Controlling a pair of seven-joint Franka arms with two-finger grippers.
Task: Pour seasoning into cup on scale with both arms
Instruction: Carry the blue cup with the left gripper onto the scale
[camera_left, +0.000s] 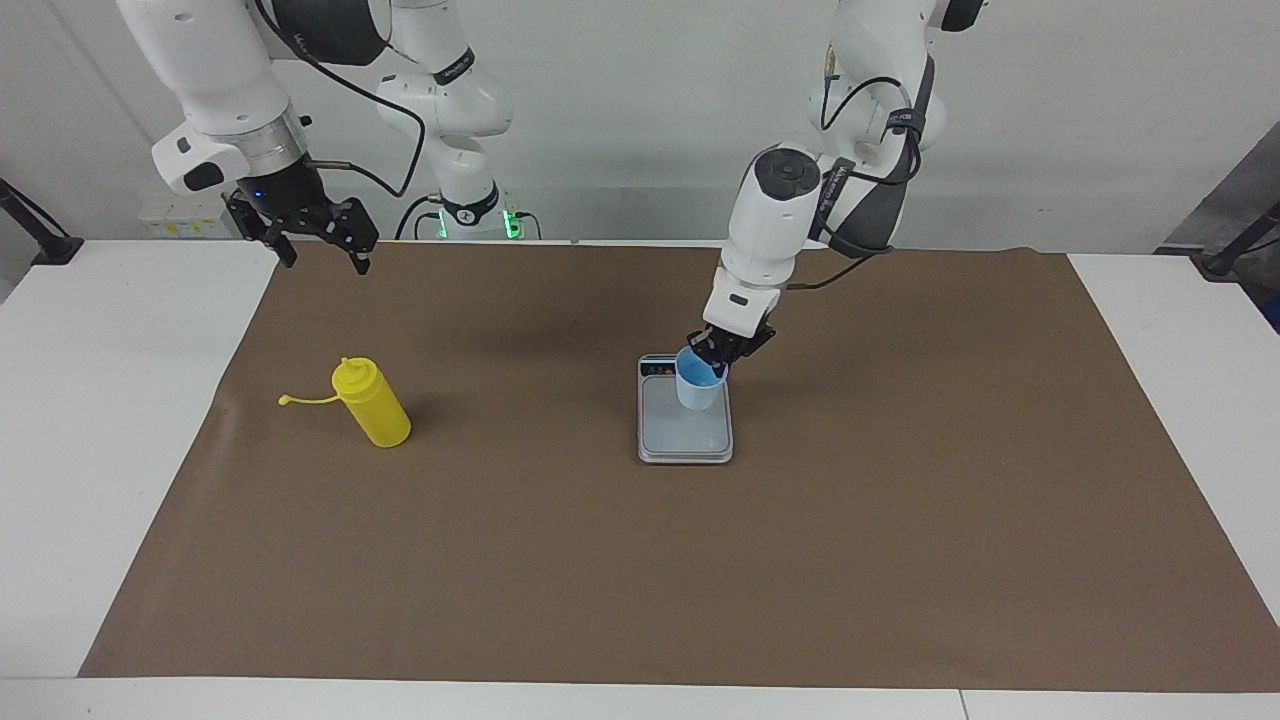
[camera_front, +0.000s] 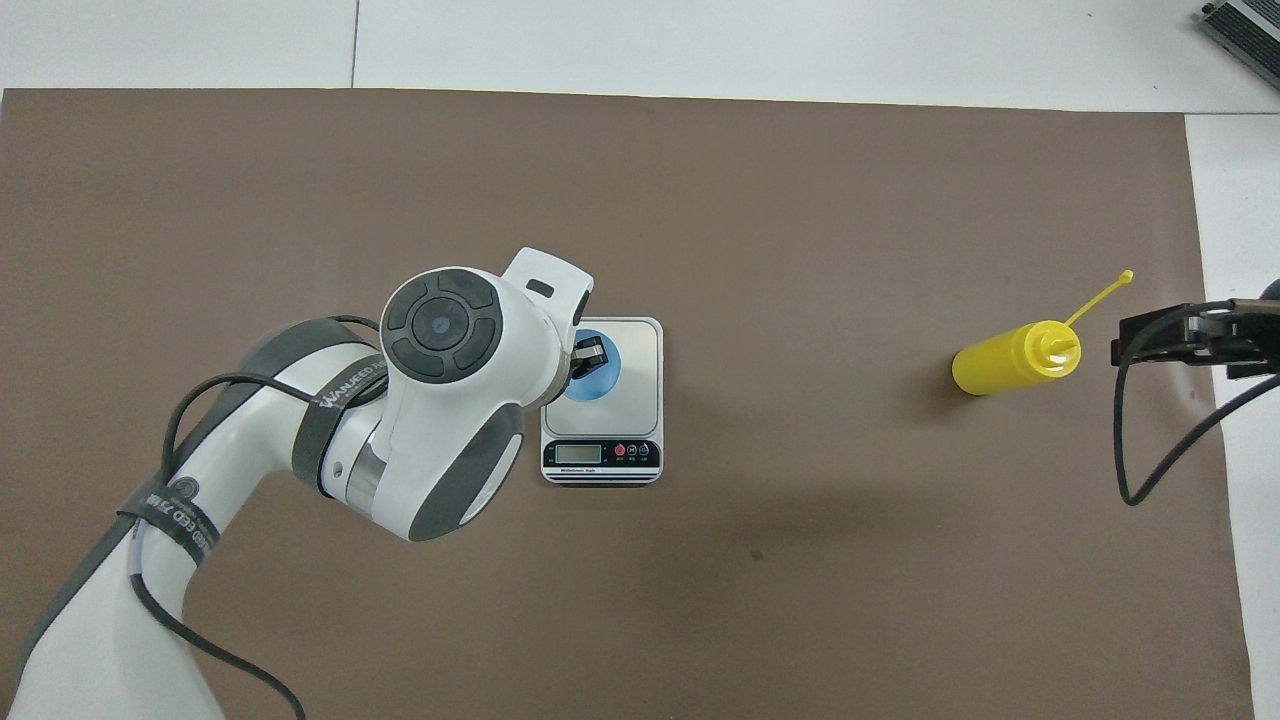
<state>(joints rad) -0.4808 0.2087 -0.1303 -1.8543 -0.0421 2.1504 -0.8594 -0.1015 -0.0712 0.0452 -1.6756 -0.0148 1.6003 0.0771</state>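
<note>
The left gripper (camera_left: 716, 352), clamped on a small light blue plastic cup's (camera_left: 697, 385) rim, holds it over the flat silver-grey kitchen scale (camera_left: 685, 440); the right gripper (camera_left: 318, 250) hangs with fingers apart.

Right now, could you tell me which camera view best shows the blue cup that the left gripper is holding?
The facing view: the cup shows whole over the scale, pinched at its rim by the left gripper. In the overhead view the arm hides part of it.

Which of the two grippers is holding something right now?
The left gripper, over the scale, is shut on the rim of the blue cup; the right gripper hangs open and empty.
</note>
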